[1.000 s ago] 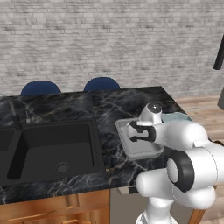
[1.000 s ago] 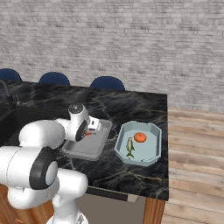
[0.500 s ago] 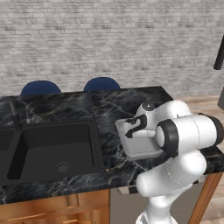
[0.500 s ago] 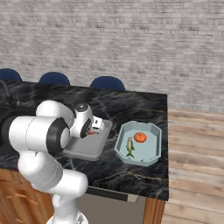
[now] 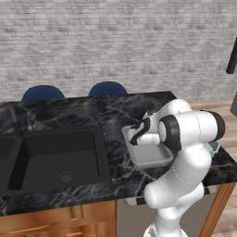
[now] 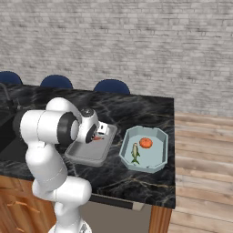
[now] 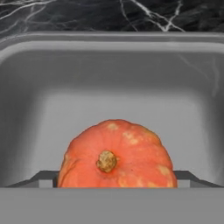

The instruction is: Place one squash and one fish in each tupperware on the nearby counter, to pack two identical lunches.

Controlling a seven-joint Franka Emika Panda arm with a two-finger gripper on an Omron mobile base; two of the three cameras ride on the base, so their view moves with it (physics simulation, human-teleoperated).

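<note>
Pincer [image 6: 97, 135] closed, low over grey tray [image 5: 149, 157]; squash [image 7: 117, 155] held between tips. Best: leave squash in tray, open fully, lift straight, clear rim.

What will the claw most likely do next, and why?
Probably open and pull back: the squash is low over the grey tray, the claw closed on it. The blue tupperware already holds a squash and a fish.
</note>
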